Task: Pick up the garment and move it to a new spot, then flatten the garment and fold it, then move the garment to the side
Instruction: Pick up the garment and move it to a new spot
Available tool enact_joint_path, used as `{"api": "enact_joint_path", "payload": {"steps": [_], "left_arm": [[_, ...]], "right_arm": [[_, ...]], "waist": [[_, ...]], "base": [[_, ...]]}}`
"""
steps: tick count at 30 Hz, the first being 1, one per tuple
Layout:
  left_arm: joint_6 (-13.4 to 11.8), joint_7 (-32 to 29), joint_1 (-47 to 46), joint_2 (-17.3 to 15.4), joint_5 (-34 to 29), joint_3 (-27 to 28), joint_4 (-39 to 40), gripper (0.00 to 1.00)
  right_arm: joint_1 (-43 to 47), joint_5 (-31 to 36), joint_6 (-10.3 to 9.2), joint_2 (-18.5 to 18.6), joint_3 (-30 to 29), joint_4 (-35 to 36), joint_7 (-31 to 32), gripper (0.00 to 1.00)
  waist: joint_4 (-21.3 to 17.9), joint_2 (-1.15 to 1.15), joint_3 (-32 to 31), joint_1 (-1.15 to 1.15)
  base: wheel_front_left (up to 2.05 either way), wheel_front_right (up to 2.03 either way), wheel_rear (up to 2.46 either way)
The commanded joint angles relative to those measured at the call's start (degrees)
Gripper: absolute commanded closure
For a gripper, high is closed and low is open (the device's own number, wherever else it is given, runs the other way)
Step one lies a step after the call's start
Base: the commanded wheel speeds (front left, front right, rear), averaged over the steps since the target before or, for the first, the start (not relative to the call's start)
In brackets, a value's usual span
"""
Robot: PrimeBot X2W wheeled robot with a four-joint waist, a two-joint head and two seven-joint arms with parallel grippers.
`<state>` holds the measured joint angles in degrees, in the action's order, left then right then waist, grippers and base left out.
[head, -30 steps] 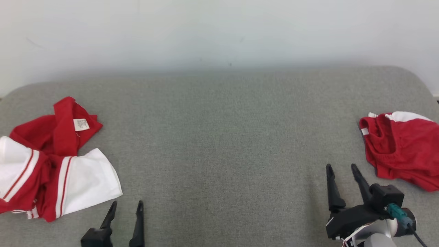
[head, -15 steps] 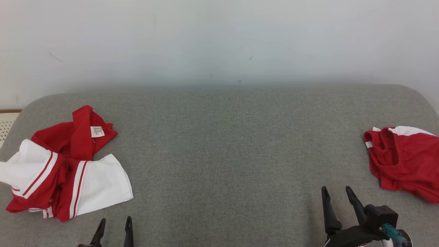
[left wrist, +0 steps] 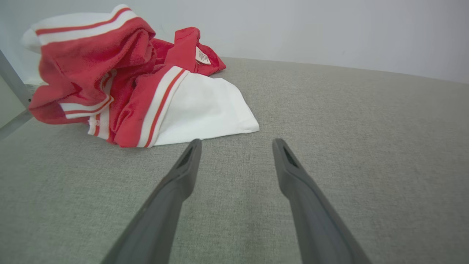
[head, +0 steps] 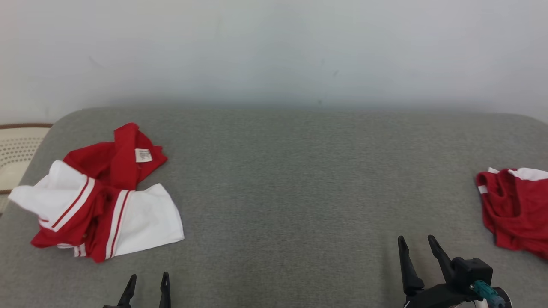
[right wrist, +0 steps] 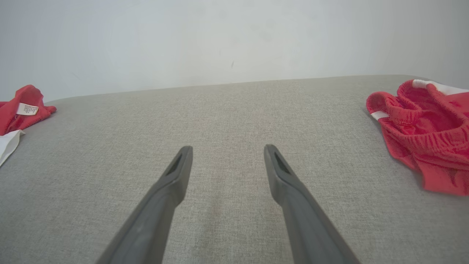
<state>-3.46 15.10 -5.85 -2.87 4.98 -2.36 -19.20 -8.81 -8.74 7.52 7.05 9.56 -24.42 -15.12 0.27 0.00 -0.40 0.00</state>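
So, the red and white garment (head: 102, 201) sits in a crumpled heap near the left edge of the grey padded bench (head: 291, 179), about midway between front and back. A white panel with red stripes is spread toward the front and the red part is bunched up behind it. A small white label (head: 143, 155) faces up on the red fold at the back. The garment just lies loose on the fabric.

The left gripper (head: 148, 277) hangs at the front edge, just in front of the heap's white corner, with its fingers pointing toward the back. Its jaws are spread wide and empty. From its wrist camera the white hem lies just past the left fingertip, near but not touching as far as I can tell.

The right gripper (head: 415, 238) is at the front edge too, toward the right side, also spread wide and empty over bare fabric.

A second piece, red shorts (head: 516, 207) with a bit of white trim, lies rumpled at the right edge, well apart from the first heap. A pale wall (head: 274, 51) runs behind the back edge, and something cream and woven (head: 17, 149) peeks in past the left edge.
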Motion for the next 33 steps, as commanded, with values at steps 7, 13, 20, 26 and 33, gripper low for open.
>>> {"api": "enact_joint_path", "payload": {"steps": [7,13,20,26,33], "left_arm": [[0.03,0.06,1.08,-0.08,0.09,0.59,-0.72,0.0],[0.02,0.06,1.07,-0.07,0.2,1.12,-0.37,0.0],[1.76,0.06,-0.19,-0.06,1.3,2.31,-0.9,0.0],[2.91,0.06,-3.36,-0.16,-0.01,3.35,-2.14,0.0],[4.93,0.06,-11.69,-2.68,-1.58,5.68,-4.2,0.0]], "right_arm": [[-0.89,-0.86,-0.06,0.26,1.29,-0.36,-0.02,0.0],[-1.5,-1.11,-0.06,0.31,2.36,-0.56,-0.02,0.0],[-2.85,-1.44,-0.06,0.42,3.4,-0.75,-0.02,0.0],[-3.87,-1.63,-0.06,1.19,3.87,-0.51,-0.02,0.0],[-5.83,-1.59,-0.06,2.78,3.99,-0.74,-0.02,0.0]], "waist": [[8.84,0.0,1.26,0.0],[14.52,0.0,2.53,0.0],[17.21,0.0,4.23,0.0],[16.67,0.0,6.64,0.0],[14.34,0.0,10.98,0.0]], "base": [[0.0,0.0,0.0],[0.0,0.0,0.0],[0.0,0.0,0.0],[0.0,0.0,0.0],[0.0,0.0,0.0]]}}
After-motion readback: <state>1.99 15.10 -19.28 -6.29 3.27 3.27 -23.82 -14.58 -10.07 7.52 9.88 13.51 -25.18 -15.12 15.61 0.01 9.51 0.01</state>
